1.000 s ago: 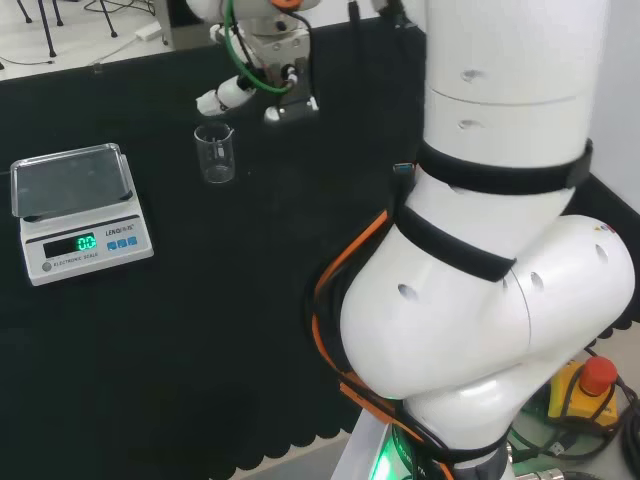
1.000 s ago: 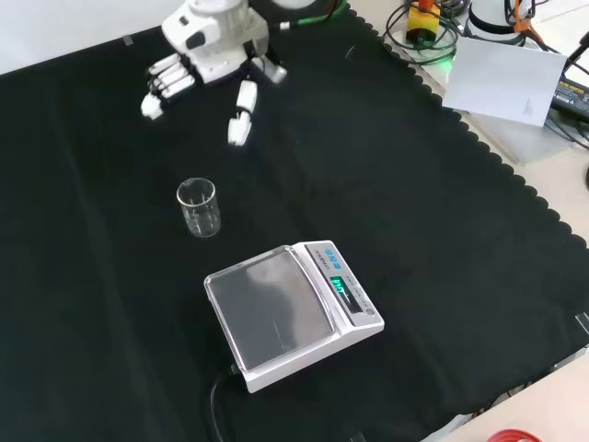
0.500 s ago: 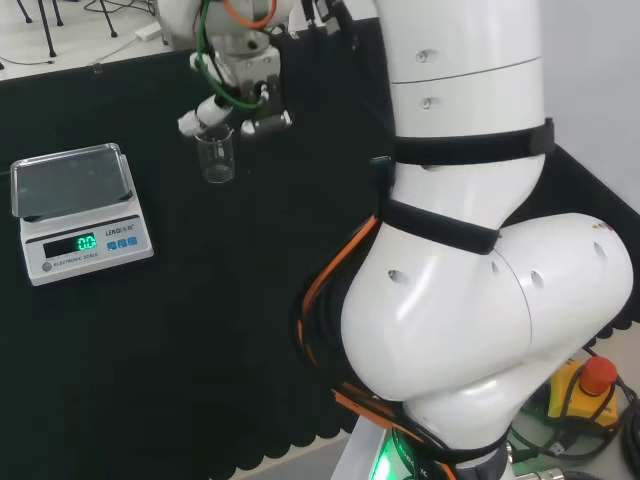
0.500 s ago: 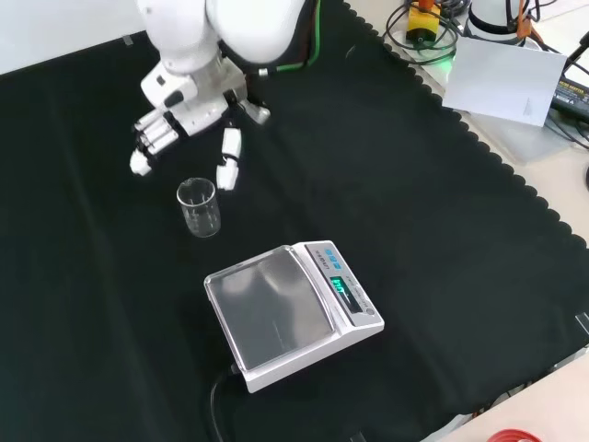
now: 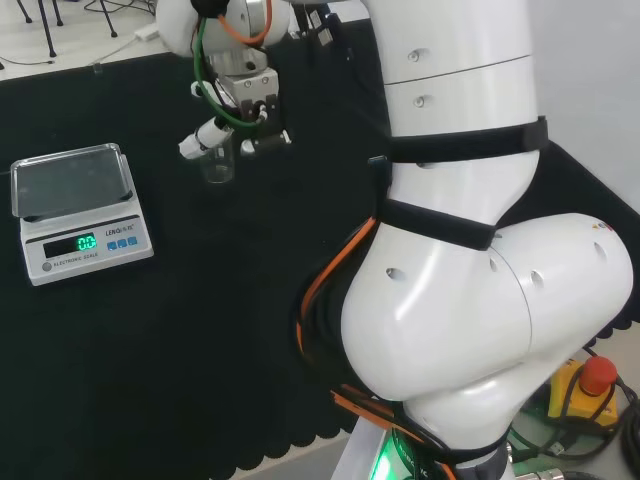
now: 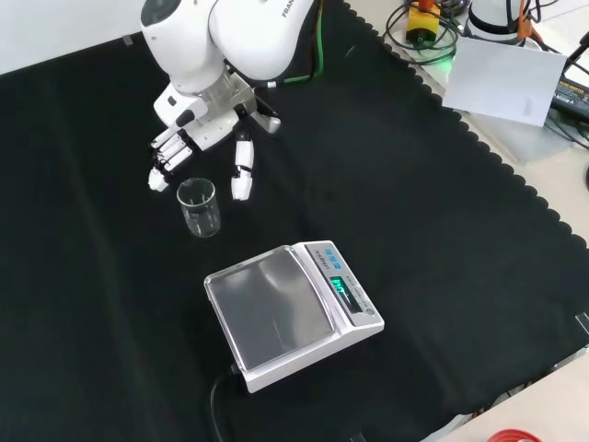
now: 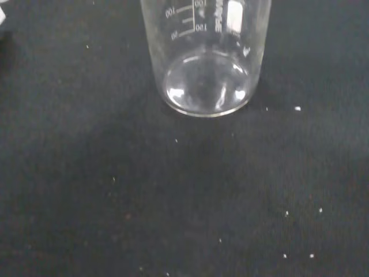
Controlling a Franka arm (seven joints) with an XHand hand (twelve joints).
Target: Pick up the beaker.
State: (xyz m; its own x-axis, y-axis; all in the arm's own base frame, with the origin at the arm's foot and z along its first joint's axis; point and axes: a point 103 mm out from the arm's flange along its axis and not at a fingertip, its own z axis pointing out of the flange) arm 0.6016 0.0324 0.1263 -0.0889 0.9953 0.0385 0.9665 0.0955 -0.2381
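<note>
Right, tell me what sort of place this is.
Most likely a lab bench set up for robot trials: a clear graduated beaker and an electronic scale stand on black cloth, with the hand hovering open beside the beaker.

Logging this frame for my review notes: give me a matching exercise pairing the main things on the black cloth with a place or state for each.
Things:
1. black and white robot hand
2. clear glass beaker
3. white digital scale
4. black bench cloth

States:
A. green display lit, pan bare
B. upright, holding nothing
C. fingers spread either side of a rim, not closed
D. scalloped edge

Pairs: 1-C, 2-B, 3-A, 4-D
</note>
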